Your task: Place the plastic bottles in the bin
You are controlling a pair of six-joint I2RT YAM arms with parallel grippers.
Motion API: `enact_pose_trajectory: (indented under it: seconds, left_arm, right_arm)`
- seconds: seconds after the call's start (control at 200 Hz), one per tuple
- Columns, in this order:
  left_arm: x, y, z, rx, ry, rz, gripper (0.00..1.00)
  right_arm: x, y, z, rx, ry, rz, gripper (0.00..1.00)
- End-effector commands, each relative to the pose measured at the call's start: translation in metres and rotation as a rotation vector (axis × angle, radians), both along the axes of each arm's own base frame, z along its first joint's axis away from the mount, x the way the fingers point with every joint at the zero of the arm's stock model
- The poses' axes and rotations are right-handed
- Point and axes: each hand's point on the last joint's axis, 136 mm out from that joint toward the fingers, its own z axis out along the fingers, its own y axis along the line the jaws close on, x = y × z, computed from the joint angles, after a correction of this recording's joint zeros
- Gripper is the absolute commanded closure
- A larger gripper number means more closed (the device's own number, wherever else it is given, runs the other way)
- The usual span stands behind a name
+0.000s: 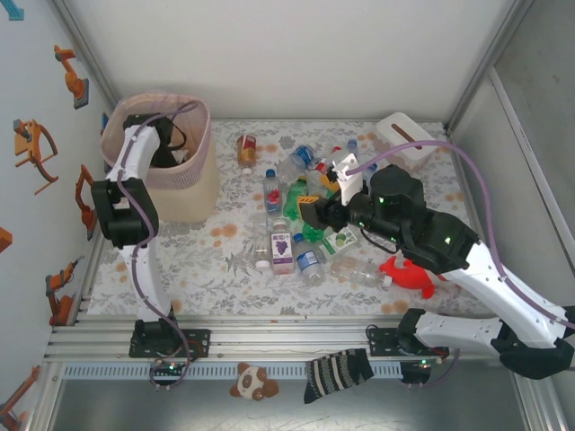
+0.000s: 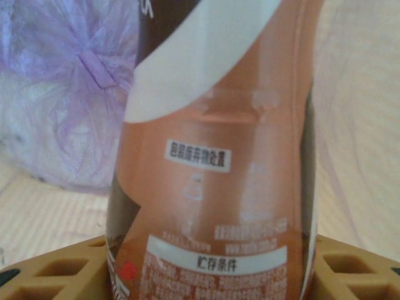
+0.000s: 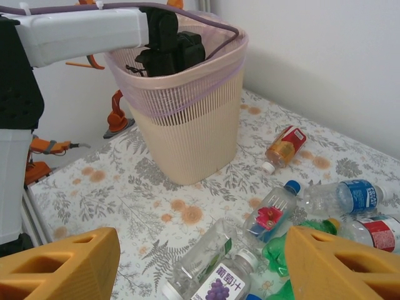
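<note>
Inside the cream bin (image 1: 196,193) with its pink liner, my left gripper (image 1: 167,144) is opening around a brown-labelled plastic bottle (image 2: 212,156), which stands upright between the yellow fingers (image 2: 50,275). The right wrist view shows that gripper (image 3: 169,53) dipped below the bin's rim (image 3: 187,87). My right gripper (image 1: 310,215) hovers open over the pile of plastic bottles, nothing between its fingers (image 3: 62,262). Below it lie a purple grape bottle (image 3: 225,284), a clear blue-capped bottle (image 3: 272,212) and green bottles (image 1: 295,199). A red-labelled bottle (image 1: 245,146) lies apart near the bin.
A white tissue box (image 1: 404,136) sits at the back right and a red toy (image 1: 409,271) lies under the right arm. A striped sock (image 1: 337,373) and a small plush (image 1: 254,382) lie in front of the rail. Bare floral cloth (image 1: 193,260) stretches between bin and pile.
</note>
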Motion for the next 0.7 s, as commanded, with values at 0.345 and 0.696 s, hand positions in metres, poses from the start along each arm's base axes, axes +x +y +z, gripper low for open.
enact_pose_trajectory:
  seconds: [0.345,0.696]
  left_arm:
    - [0.018,-0.01,0.08,-0.051,-0.261,0.002,0.27]
    - [0.016,-0.02,0.169,-0.116,-0.502,0.015,0.28]
  right_arm:
    - [-0.003,-0.006,0.014,0.047,-0.025,-0.012,0.3]
    - [-0.004,-0.014,0.015,0.037,-0.034,-0.031,0.3]
